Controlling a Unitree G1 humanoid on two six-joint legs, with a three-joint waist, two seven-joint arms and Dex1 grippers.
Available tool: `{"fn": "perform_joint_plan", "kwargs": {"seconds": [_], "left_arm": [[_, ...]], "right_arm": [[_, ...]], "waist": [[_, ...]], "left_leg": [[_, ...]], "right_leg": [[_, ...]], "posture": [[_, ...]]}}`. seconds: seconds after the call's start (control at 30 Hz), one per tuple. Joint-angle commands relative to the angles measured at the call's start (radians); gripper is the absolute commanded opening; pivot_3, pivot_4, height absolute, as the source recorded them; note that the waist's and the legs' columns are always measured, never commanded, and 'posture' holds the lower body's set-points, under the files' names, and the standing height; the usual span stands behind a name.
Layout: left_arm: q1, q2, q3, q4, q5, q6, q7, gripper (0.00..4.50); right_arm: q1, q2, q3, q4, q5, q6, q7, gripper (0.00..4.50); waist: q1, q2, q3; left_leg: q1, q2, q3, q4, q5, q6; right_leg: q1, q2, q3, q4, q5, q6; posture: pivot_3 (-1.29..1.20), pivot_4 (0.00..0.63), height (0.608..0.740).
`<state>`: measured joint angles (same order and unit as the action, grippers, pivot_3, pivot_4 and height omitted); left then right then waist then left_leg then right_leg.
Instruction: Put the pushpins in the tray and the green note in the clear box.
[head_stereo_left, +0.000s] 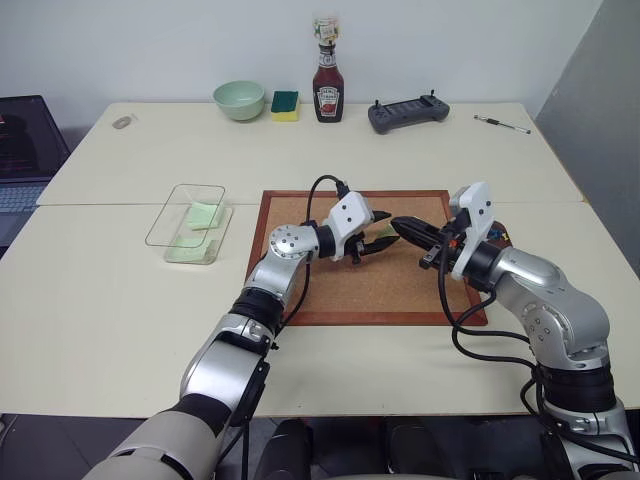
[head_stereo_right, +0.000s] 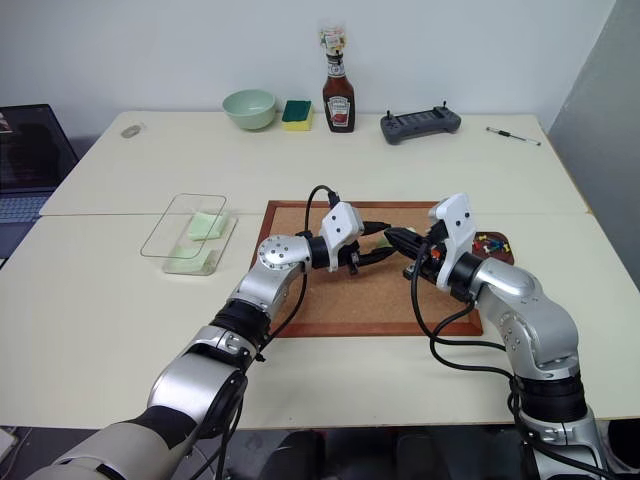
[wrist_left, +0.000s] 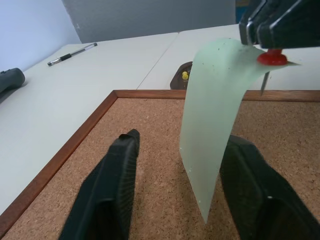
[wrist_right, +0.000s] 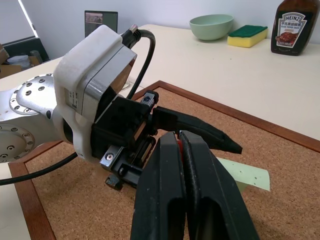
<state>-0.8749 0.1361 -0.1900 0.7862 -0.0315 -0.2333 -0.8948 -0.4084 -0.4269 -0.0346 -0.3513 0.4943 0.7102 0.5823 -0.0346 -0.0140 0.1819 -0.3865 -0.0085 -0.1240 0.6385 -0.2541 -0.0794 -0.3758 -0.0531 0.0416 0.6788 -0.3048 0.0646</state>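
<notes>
A: Risk from here? The green note hangs off the red pushpin, still speared on its shaft, above the cork board. If the left gripper closes off-centre or pulls sideways, the paper could tear at the pin hole, or drag the pin out of the right gripper's hold.

B: And if the note slips free?

A: It drops back onto the cork, well apart from the clear box on the table.

B: Left fingers?

A: Partly spread, one to each side of the hanging sheet. Whether either pad touches the paper, I cannot tell; a clear gap shows only on the left side in the left wrist view.

B: Right fingers?

A: Pressed together, pinching the red pin's head; a sliver of red shows between them in the right wrist view.

B: Tray?

A: The tray sits just past the board's right edge, coloured pushpins already in it.
</notes>
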Motion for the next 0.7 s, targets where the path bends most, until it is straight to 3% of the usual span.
{"fn": "perform_joint_plan", "kwargs": {"seconds": [0.03,0.27,0.7], "left_arm": [[-0.008,-0.012,0.012,-0.030,-0.019,-0.024,-0.014,1.47],[0.014,-0.021,0.017,-0.058,-0.048,0.004,-0.059,0.07],[0.065,-0.015,0.018,-0.142,-0.074,0.063,-0.094,0.01]], "right_arm": [[-0.008,0.002,-0.009,-0.049,0.023,-0.004,-0.005,0.00],[-0.008,0.003,-0.007,-0.049,0.021,-0.005,-0.010,0.00],[-0.017,0.022,-0.016,-0.034,0.020,-0.006,-0.040,0.00]], "waist": [[0.000,0.000,0.000],[0.000,0.000,0.000],[0.000,0.000,0.000]], "left_leg": [[0.000,0.000,0.000,0.000,0.000,0.000],[0.000,0.000,0.000,0.000,0.000,0.000],[0.000,0.000,0.000,0.000,0.000,0.000]], "right_leg": [[0.000,0.000,0.000,0.000,0.000,0.000],[0.000,0.000,0.000,0.000,0.000,0.000],[0.000,0.000,0.000,0.000,0.000,0.000]], "posture": [[0.00,0.150,0.740],[0.00,0.150,0.740],[0.00,0.150,0.740]]}}
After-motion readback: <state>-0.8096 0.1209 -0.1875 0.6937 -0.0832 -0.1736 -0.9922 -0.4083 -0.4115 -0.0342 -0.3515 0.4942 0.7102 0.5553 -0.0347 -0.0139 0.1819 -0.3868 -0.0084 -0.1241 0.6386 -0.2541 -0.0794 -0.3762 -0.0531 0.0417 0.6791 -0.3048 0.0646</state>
